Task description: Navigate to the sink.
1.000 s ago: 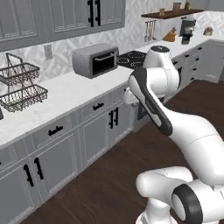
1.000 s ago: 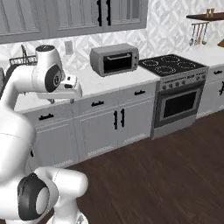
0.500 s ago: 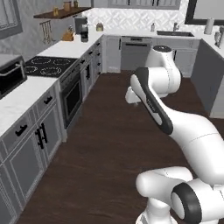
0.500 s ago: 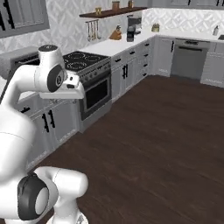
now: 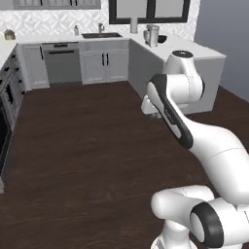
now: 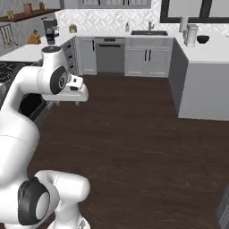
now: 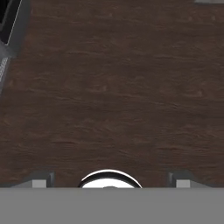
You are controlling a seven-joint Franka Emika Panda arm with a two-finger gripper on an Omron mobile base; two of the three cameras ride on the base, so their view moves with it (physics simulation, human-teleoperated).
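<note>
One sink (image 5: 101,35) lies far ahead of the jaws (image 7: 109,183), which are spread wide, empty.

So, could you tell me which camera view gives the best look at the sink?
The right base view: the sink sits near the top centre, its dark basin and faucet unobstructed. The left base view shows it too, further left. The hand view looks down at the floor.

glossy white rounded arm (image 5: 194,136), dark joints
</note>
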